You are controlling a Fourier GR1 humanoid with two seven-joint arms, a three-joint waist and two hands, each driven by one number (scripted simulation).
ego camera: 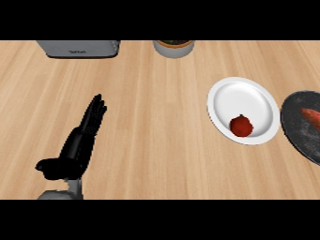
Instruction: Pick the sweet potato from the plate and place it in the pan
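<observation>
An orange sweet potato [319, 121] lies in the dark pan [308, 140] at the right edge of the head view. Just left of the pan sits a white plate [240, 96], and a small red fruit [242, 125] rests on its near part. My left hand [79, 143] is at the lower left, open, fingers straight and pointing away over the wooden counter, holding nothing. It is far from both the plate and the pan. My right hand does not show.
A grey appliance [78, 48] stands at the back left edge of the counter. A grey pot [174, 48] with something dark inside stands at the back middle. Bare wood lies between my left hand and the plate.
</observation>
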